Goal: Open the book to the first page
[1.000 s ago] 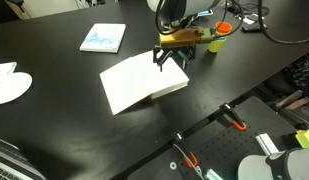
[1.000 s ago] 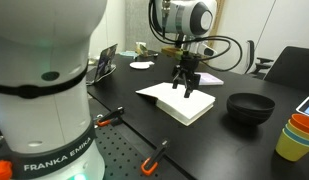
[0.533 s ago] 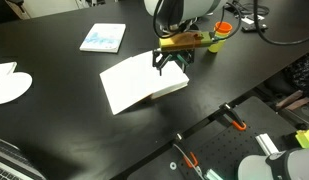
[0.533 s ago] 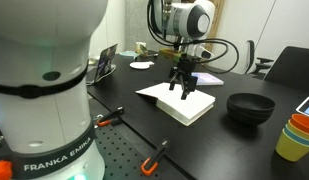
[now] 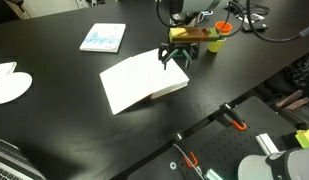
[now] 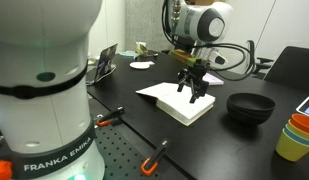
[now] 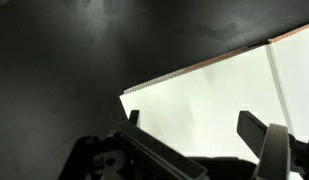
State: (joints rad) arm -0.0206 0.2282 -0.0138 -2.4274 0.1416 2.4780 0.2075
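Note:
The book (image 5: 142, 82) lies flat on the black table with a plain white page (image 7: 209, 100) facing up. It also shows in an exterior view (image 6: 179, 103). Its tan cover shows only as a thin brownish line along the page's far edge (image 7: 219, 58). My gripper (image 5: 176, 60) hovers just above the book's edge nearest the cups, as the exterior view (image 6: 194, 92) also shows. In the wrist view the gripper (image 7: 192, 122) is open, with a finger on either side of the white page and nothing between them.
A thin light-blue booklet (image 5: 102, 38) and a round white plate-like object (image 5: 9, 85) lie farther off on the table. A black bowl (image 6: 250, 105) and stacked coloured cups (image 6: 299, 135) stand beyond the book. Orange clamps (image 5: 234, 122) grip the table edge.
My gripper has shifted sideways toward the bowl and cups and come down slightly. The book and page have not moved.

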